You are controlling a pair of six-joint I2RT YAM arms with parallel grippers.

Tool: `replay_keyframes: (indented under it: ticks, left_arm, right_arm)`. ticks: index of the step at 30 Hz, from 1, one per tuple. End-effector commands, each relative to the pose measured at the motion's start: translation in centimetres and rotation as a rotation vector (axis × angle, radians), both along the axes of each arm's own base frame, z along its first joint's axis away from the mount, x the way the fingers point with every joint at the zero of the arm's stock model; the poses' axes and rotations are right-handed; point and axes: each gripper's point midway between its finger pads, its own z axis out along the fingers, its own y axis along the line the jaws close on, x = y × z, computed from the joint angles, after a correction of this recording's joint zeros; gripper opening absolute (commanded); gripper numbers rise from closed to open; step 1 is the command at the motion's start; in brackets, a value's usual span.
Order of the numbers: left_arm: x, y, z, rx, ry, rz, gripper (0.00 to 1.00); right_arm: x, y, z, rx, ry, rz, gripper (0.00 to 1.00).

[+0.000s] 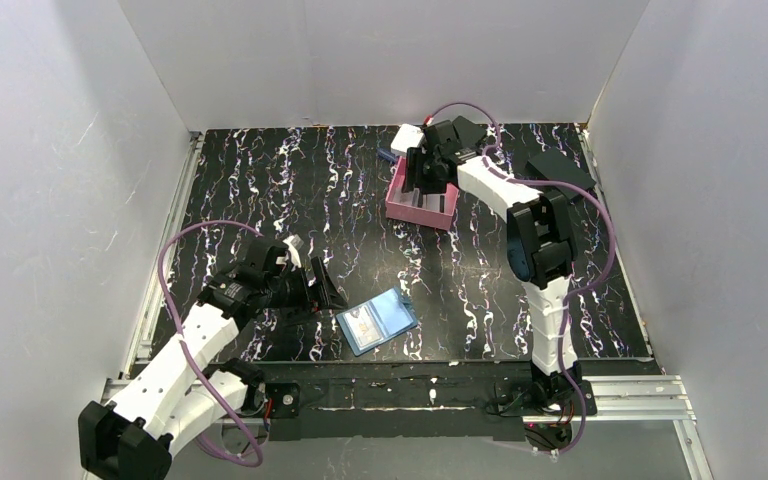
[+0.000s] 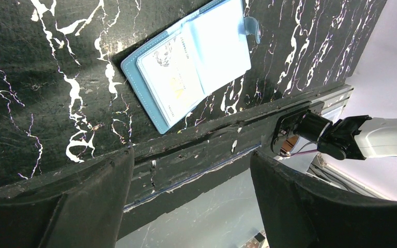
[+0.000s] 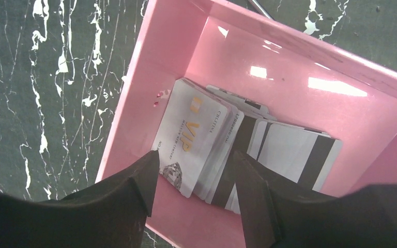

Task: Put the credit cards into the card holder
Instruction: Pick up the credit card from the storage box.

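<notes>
Spanning the view, the black white-veined bench [image 1: 290,200] carries a pink tray [image 1: 405,208] at far centre-right, and the blue card holder [image 1: 380,320] lies open, inside up, near the near edge at centre, with a pale printed card showing on one page. Credit cards [image 3: 196,134] sit stacked and fanned inside the tray, a VIP card on top, some striped ones beside it. Left tool [image 1: 322,290] hangs just left of the holder, released and empty; right tool [image 3: 196,160] hovers part open above the cards in the tray, and it's not pinching.
</notes>
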Motion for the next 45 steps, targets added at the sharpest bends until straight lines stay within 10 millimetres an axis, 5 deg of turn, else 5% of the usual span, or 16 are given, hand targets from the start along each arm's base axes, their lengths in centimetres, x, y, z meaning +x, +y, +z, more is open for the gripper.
replay_keyframes:
  ticks: [1, 6, 16, 21, 36, 45]
  left_arm:
    - [0.3, -0.4, 1.1, -0.020, -0.015, -0.009, 0.81]
    - [0.4, -0.5, 1.3, -0.024, -0.020, -0.009, 0.81]
    - [0.5, -0.4, 1.3, -0.022, -0.025, -0.010, 0.82]
    - [0.5, -0.5, 1.3, -0.022, -0.024, -0.012, 0.82]
    - [0.5, -0.6, 1.0, -0.025, -0.016, -0.015, 0.81]
    - [0.5, -0.6, 1.1, -0.030, -0.013, -0.012, 0.82]
  right_arm:
    - [1.0, 0.1, 0.0, -0.018, -0.030, -0.017, 0.63]
    - [1.3, -1.2, -1.1, -0.096, -0.048, -0.076, 0.61]
    - [1.4, 0.4, -2.7, -0.142, -0.052, -0.042, 0.62]
    - [1.7, -0.7, -2.9, -0.214, -0.066, -0.079, 0.57]
    - [2.7, -0.6, 2.7, -0.172, -0.195, -0.068, 0.10]
    - [2.8, 0.7, 4.8, 0.005, -0.192, -0.042, 0.01]
